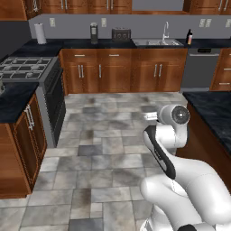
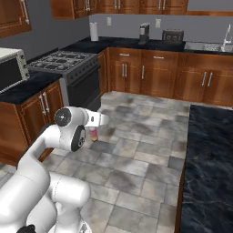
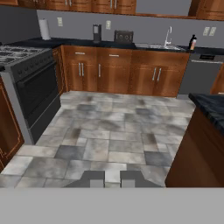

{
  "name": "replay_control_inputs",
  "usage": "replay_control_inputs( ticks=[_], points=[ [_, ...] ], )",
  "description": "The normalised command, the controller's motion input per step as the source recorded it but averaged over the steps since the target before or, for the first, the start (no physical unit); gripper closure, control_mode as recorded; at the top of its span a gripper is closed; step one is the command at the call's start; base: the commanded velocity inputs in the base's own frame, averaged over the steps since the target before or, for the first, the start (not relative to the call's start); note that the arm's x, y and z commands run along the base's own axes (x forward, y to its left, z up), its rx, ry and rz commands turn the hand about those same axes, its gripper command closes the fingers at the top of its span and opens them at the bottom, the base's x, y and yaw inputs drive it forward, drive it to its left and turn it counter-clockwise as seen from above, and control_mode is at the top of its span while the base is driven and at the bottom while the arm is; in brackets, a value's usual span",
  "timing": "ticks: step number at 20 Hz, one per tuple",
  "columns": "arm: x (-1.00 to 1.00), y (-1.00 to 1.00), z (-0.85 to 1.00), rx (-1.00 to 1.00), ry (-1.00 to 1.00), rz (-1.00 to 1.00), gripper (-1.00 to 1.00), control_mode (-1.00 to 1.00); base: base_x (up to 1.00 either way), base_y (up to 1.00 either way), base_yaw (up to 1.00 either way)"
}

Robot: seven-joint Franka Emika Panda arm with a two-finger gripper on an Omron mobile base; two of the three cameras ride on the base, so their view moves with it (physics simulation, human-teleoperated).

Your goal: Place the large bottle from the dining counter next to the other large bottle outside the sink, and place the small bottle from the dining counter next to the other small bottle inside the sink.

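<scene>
Far across the floor – large bottle (image 3: 192, 42) beside sink (image 3: 156, 46), fingers (image 3: 96, 179) apart.

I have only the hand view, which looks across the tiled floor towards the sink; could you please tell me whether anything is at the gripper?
Observer: The right base view shows a small pinkish thing just below the hand, about where the gripper is. I cannot tell what it is.
Operator: Thank you. Is there anything along the left wall on the near side of the stove?
Observer: Yes, a microwave stands on the dark counter there, nearer the robot than the stove.
</scene>
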Motion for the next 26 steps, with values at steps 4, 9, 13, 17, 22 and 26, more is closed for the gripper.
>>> replay_control_inputs(
  ticks=[4,9,13,17,22,26],
  points=[
    [0.0,0.0,0.0,0.0,0.0,0.0,1.0,1.0,0.88,0.0,0.0],
    [0.0,0.0,0.0,0.0,0.0,0.0,1.0,1.0,0.95,0.0,0.0],
    [0.0,0.0,0.0,0.0,0.0,0.0,1.0,1.0,0.97,0.0,0.0],
    [0.0,0.0,0.0,0.0,0.0,0.0,1.0,1.0,0.96,0.0,0.0],
    [0.0,0.0,0.0,0.0,0.0,0.0,1.0,1.0,0.89,-0.01,0.0],
    [0.0,0.0,0.0,0.0,0.0,0.0,1.0,1.0,0.87,-0.05,0.0]
  ],
)
